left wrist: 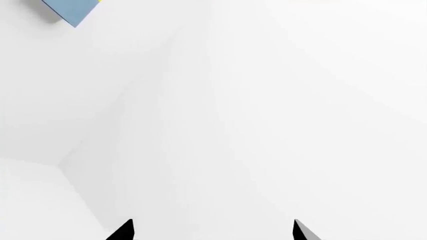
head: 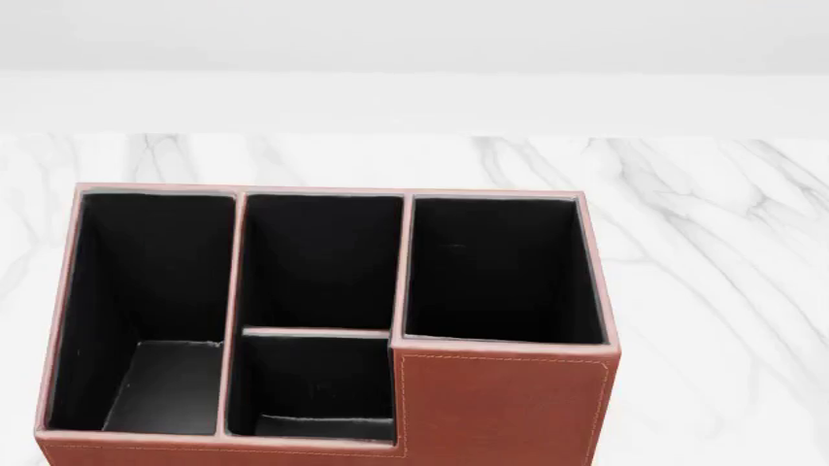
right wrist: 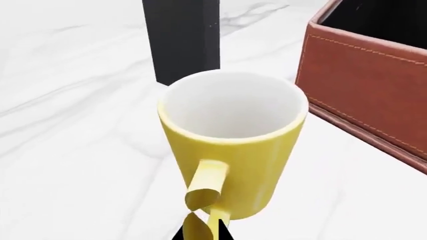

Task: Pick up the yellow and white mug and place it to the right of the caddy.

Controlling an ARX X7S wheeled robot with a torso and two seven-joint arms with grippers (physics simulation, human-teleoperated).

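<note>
Mug [right wrist: 233, 145]: upright on the marble table [right wrist: 73, 145], beside the caddy [right wrist: 373, 90], a black book [right wrist: 181, 37] just behind; handle turned toward my right tool [right wrist: 202, 232]. Tips pinch close at the handle's lower end; a firm hold I cannot tell. Caddy [head: 506, 408]: four compartments, mug not seen from the head. Left tool [left wrist: 213, 231]: wide, empty, over white ground.

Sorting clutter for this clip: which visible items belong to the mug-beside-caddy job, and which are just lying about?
Job:
yellow and white mug
caddy
right gripper, at the mug's handle

Lying about:
black upright book
blue object
</note>
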